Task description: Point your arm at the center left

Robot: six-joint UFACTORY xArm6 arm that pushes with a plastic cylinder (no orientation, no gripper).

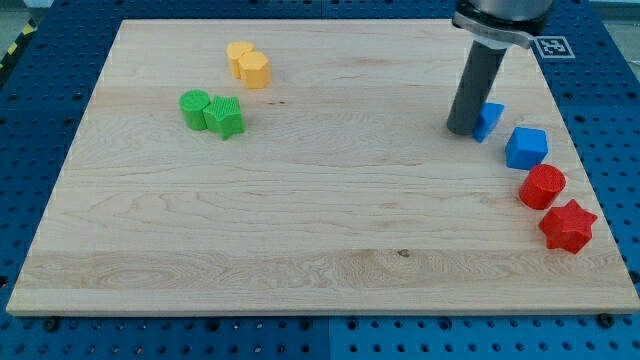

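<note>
My tip (461, 130) rests on the wooden board (300, 200) at the view's right, touching or just left of a small blue block (489, 120). A larger blue cube (526, 148) lies to its lower right. Below that sit a red cylinder (542, 187) and a red star (567, 226). At the view's upper left lie two yellow blocks (248, 65) side by side. Below them are a green cylinder (195, 107) and a green ridged block (225, 117), touching. The board's centre left holds no block.
The board lies on a blue perforated table (40, 120). A white marker tag (553, 46) sits off the board at the view's top right. The arm's dark housing (500, 15) hangs over the top right edge.
</note>
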